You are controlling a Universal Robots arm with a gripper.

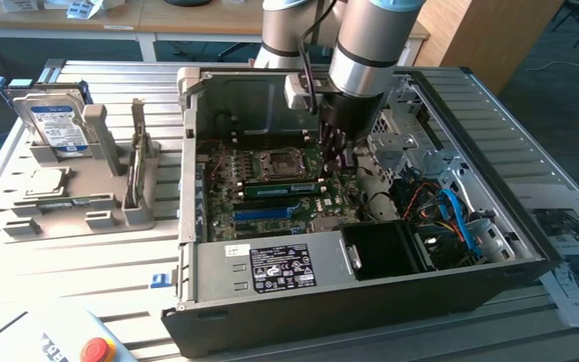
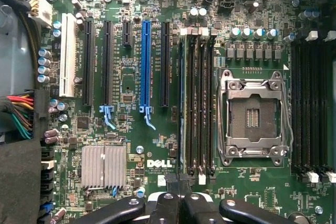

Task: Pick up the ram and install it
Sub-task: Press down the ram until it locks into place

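- Closest to the lens, the fingers (image 2: 195, 211) of the arm (image 1: 370, 45) are pressed together and pinch nothing. The closed tips hang just over one end of the memory slots, apparently placed to bear down rather than to grasp.
- Set on edge in a slot of the motherboard (image 2: 131, 140), the ram (image 1: 280, 189) sits between the empty processor socket (image 2: 254, 114) and the blue slot (image 2: 145, 56). It appears seated.
- Laid on its side on the tabletop (image 1: 99, 256), the computer case (image 1: 370, 302) has its open side upward, giving the arm vertical access.
- On the exterior view's left, a hard drive (image 1: 56, 124) stands in a grey holder (image 1: 118, 162), well apart from the case.
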